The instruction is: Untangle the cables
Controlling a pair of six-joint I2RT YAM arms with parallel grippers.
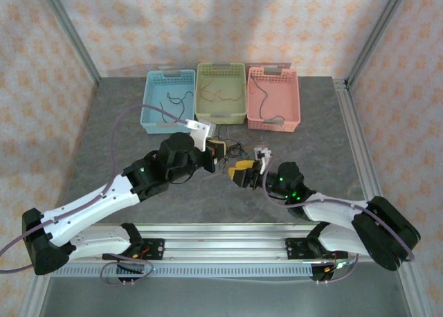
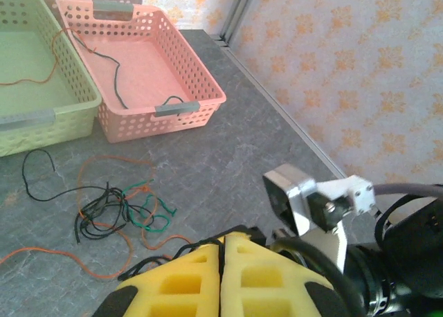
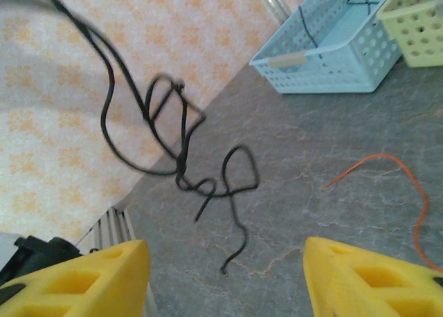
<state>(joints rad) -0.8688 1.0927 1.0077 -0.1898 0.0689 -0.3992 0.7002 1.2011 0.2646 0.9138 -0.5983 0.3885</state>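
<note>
Nearest, the left gripper (image 2: pixel 221 268) has its yellow jaws pressed together; whether they pinch a wire I cannot tell. The right gripper (image 3: pixel 223 268) has its jaws spread and empty, with a thin black cable (image 3: pixel 183 147) dangling just ahead. This looks like the pulling-apart step, so next the right jaws likely need to close on that strand. Beyond, one knot of black, green and orange cables (image 2: pixel 118 210) lies on the grey surface (image 2: pixel 228 158). Farthest stand three slotted plastic baskets: blue basket (image 3: pixel 332 75), green basket (image 2: pixel 41 130), pink basket (image 2: pixel 138 123), each holding at least one cable.

Walls (image 1: pixel 208 19): peach, orange flower print
Counter (image 1: pixel 118 127): grey, marbled
Left basket (image 1: pixel 166 126): light blue
Middle basket (image 1: pixel 221 68): pale green
Right basket (image 1: pixel 295 99): pink
Cables (image 2: pixel 104 207): black, orange, green
Left claw (image 2: pixel 221 261): yellow
Right claw (image 3: pixel 227 275): yellow
</note>
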